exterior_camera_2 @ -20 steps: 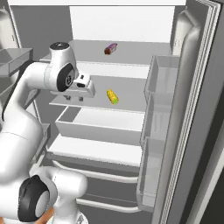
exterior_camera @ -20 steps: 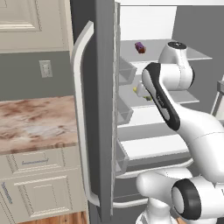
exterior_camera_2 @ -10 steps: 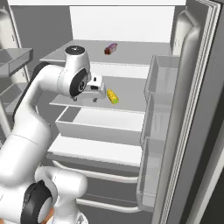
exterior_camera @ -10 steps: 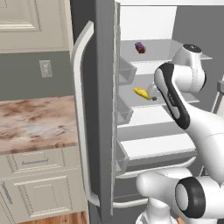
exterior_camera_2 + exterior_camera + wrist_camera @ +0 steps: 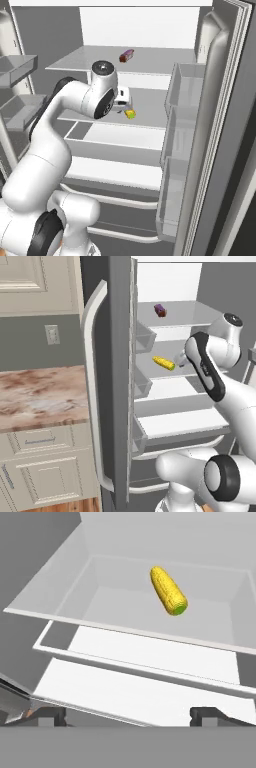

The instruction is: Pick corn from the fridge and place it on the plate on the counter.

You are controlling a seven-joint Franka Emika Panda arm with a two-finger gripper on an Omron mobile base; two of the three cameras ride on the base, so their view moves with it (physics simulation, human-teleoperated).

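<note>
The yellow corn (image 5: pixel 169 590) lies on a middle grey shelf (image 5: pixel 125 619) of the open fridge (image 5: pixel 116 381), green tip toward me. In the hand view my gripper (image 5: pixel 129 716) is open, its fingertips (image 5: pixel 50 714) spread wide with nothing between them, a short way back from the corn and below it in the picture. From the left base the corn (image 5: pixel 163 363) sits just left of the gripper (image 5: pixel 181 359). From the right base the hand hides most of the corn (image 5: pixel 130 114), which is beside the gripper (image 5: pixel 126 106). The plate is out of view.
A small purple item (image 5: pixel 159 310) rests on the shelf above. The fridge door with its curved handle (image 5: pixel 90 386) stands open at the left, the other door (image 5: pixel 225 150) with bins at the right. The marbled counter (image 5: pixel 40 398) lies left of the fridge.
The arm has swung to the right and the hand has moved toward the corn, which has stayed where it was on its shelf.
</note>
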